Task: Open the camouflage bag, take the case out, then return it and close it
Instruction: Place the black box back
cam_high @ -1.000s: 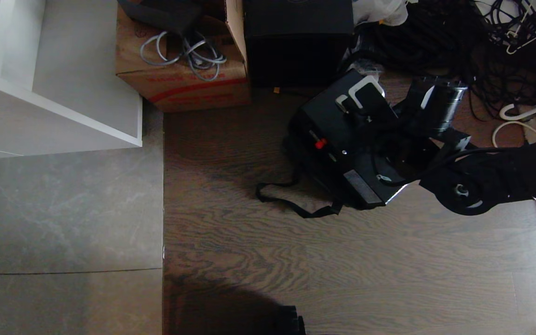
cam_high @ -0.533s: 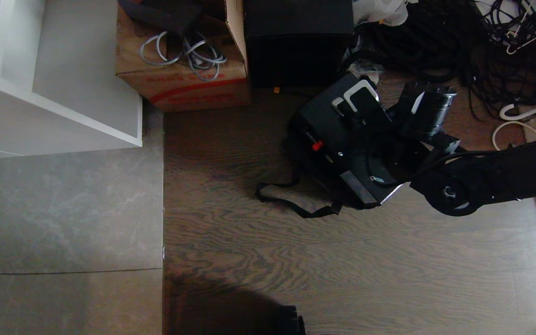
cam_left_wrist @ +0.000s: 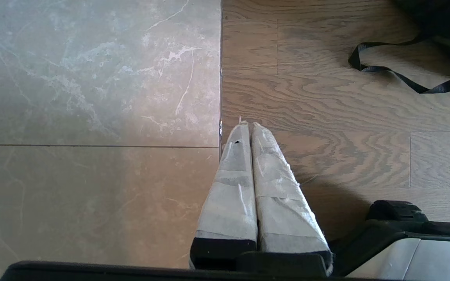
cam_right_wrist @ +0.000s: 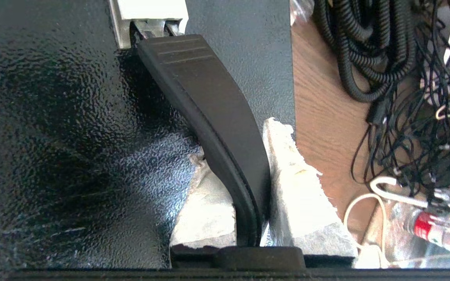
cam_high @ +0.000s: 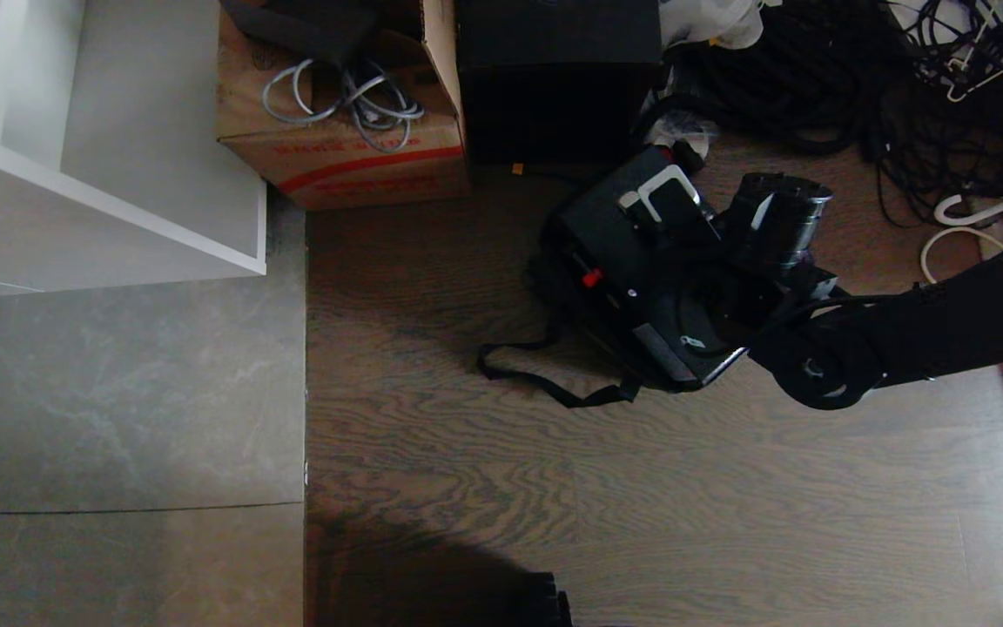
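Black textured metal fills most of what we see from the right wrist: the case (cam_right_wrist: 53,136), whose black handle (cam_right_wrist: 213,128) runs between the two padded fingers (cam_right_wrist: 303,203) of our right claw (cam_right_wrist: 244,183). The claw is narrowed onto that handle, gripping it on both sides, with the handle's silver end bracket (cam_right_wrist: 150,15) showing just past the grip. In the head view the case (cam_high: 641,270) hangs tilted from our right claw over the middle of the wooden floor (cam_high: 641,505), its red knob (cam_high: 591,278) on the side turned toward the left, and our right arm (cam_high: 919,331) reaches in to it from the right edge. The camouflage bag (cam_high: 554,296) shows only as a dark shape under and around the case, its black strap (cam_high: 545,383) trailing onto the floor nearer us; we cannot tell how far inside it the case is. Farther off stand a cardboard box (cam_high: 345,131) with grey cables, a plain black box (cam_high: 558,78) and a heap of black cables (cam_high: 815,78). Our left claw (cam_left_wrist: 246,128) hangs pressed together over the seam where tile meets wood, holding nothing.
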Tool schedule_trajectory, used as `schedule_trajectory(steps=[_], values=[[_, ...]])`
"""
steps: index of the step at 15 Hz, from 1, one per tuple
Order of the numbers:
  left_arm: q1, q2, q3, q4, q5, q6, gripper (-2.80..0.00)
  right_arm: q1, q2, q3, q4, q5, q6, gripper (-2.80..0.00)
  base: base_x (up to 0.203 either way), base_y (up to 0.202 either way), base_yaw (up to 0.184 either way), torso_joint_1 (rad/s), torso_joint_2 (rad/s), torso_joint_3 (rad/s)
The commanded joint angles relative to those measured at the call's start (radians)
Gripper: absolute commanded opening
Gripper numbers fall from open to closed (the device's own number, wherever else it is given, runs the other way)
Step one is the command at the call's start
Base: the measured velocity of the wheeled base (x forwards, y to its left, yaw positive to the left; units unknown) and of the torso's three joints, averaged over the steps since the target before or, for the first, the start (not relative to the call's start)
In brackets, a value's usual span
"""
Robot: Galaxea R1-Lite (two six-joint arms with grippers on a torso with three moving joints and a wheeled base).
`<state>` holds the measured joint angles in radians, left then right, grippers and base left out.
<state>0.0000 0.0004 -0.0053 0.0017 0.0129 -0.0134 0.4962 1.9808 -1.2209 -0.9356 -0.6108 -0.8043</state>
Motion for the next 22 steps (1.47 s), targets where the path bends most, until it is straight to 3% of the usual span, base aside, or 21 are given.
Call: schedule_trajectory(steps=[1, 19, 20, 22], values=[[0.0, 0.0, 0.0, 0.0, 0.001, 0.0, -2.8, -0.012, 0.03, 0.006, -0.005, 0.009, -0.004, -2.8, 0.0, 0.0, 0.0, 0.0, 0.0, 0.0], [0.0, 0.0, -0.001, 0.0, 0.001, 0.0, -2.8, -0.029, 0.151, -0.053, -0.007, 0.02, 0.009, -2.8, 0.0, 0.0, 0.0, 0.0, 0.0, 0.0], [0.0, 0.0, 0.001, 0.0, 0.0, 0.0, -2.8, -0.028, 0.15, -0.044, 0.006, 0.026, 0.026, 0.0, 0.0, 0.0, 0.0, 0.0, 0.0, 0.0], [0.0, 0.0, 0.0, 0.0, 0.001, 0.0, -2.8, -0.027, 0.143, -0.016, 0.042, 0.027, 0.031, 0.0, 0.0, 0.0, 0.0, 0.0, 0.0, 0.0]])
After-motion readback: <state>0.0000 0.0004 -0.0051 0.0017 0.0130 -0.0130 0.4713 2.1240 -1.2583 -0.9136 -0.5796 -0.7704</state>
